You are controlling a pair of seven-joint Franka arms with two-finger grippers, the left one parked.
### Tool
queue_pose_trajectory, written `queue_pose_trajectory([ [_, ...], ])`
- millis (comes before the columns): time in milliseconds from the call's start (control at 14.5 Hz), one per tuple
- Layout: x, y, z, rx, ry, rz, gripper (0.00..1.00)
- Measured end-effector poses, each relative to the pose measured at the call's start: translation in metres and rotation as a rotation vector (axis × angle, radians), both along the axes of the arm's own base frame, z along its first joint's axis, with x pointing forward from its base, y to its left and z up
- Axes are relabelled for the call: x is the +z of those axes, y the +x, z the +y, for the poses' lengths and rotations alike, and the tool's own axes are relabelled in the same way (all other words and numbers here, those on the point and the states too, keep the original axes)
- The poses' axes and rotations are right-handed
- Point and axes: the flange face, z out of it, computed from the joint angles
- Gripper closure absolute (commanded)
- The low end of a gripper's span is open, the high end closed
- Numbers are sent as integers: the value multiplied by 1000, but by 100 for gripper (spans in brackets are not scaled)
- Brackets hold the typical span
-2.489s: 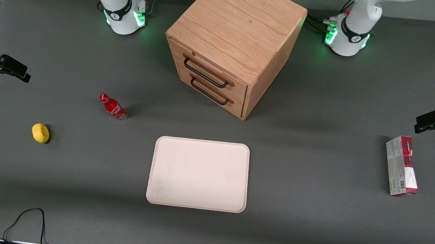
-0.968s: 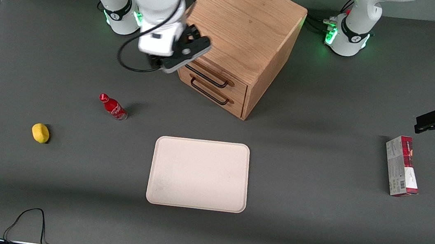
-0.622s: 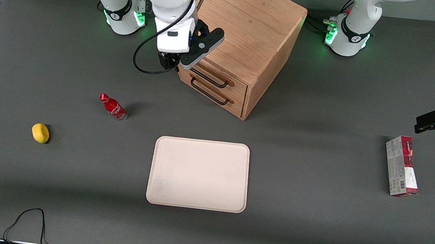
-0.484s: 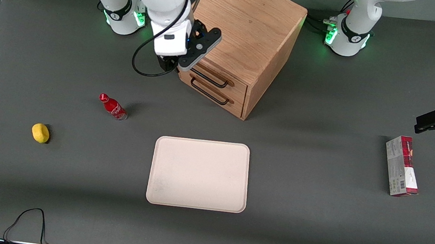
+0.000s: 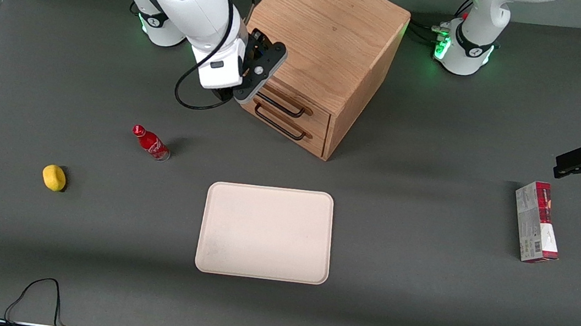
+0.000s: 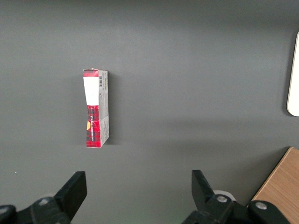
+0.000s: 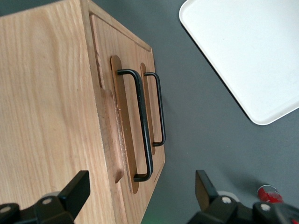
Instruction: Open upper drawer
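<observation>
Just beside the upper drawer [image 5: 281, 104] hangs the spread-fingered gripper [image 5: 232, 96].

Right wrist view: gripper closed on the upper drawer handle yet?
No. The gripper is open, its fingers spread wide and short of the upper drawer handle, nothing between them.

Oak upper drawer [image 7: 122, 119], black gripper [image 7: 140, 198]

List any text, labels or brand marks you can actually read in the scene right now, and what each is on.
None can be read.
Red and white box: printing and a barcode-like patch, too small to read.
Red bottle: white marking on its label, too blurred to read.
Cabinet, upper drawer, white tray, yellow object: no text.
Gripper, open in front of the upper drawer: no readable marks.
</observation>
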Motion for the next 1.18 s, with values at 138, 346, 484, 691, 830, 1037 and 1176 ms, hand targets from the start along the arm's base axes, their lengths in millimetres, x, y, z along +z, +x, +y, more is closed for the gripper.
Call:
queue_pose_trajectory([
  [138, -20, 3, 2, -7, -4, 2, 0],
  [346, -55, 6, 4, -12, -9, 2, 0],
  [484, -68, 5, 5, -8, -10, 1, 0],
  [691, -82, -1, 12, 3, -1, -15, 0],
  [830, -94, -5, 15, 4, 1, -23, 0],
  [1037, -103, -6, 14, 0, -2, -22, 0],
  [1176, -103, -5, 13, 0, 1, -26, 0],
])
